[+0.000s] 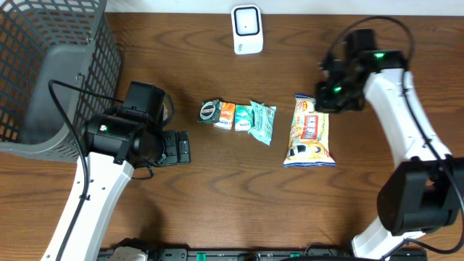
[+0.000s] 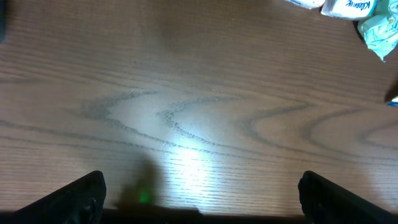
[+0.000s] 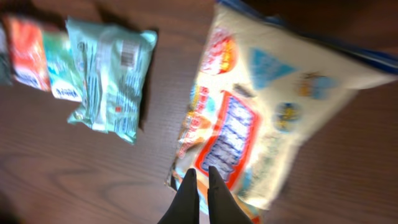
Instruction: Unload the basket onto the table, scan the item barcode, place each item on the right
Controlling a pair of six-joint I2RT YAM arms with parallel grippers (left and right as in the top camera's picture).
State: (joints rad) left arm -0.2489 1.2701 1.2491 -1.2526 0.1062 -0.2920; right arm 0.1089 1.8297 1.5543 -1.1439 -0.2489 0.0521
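Right gripper — jaws clenched, tips at the far edge of the snack bag; blur hides any pinch. It lies flat on the bench, scanner well apart. Likely pickup step — next needs a sure hold. Left gripper spread, empty.

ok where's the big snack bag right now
In the overhead view the snack bag lies flat right of centre, just right of the teal packet, its top edge by the right gripper.

Basket stands at the tabletop's left end, scanner at the far edge, centre. Small packets lie in a row mid-tabletop, snack bag just right of them. Left tool is left of the row, right tool at the bag's far end.
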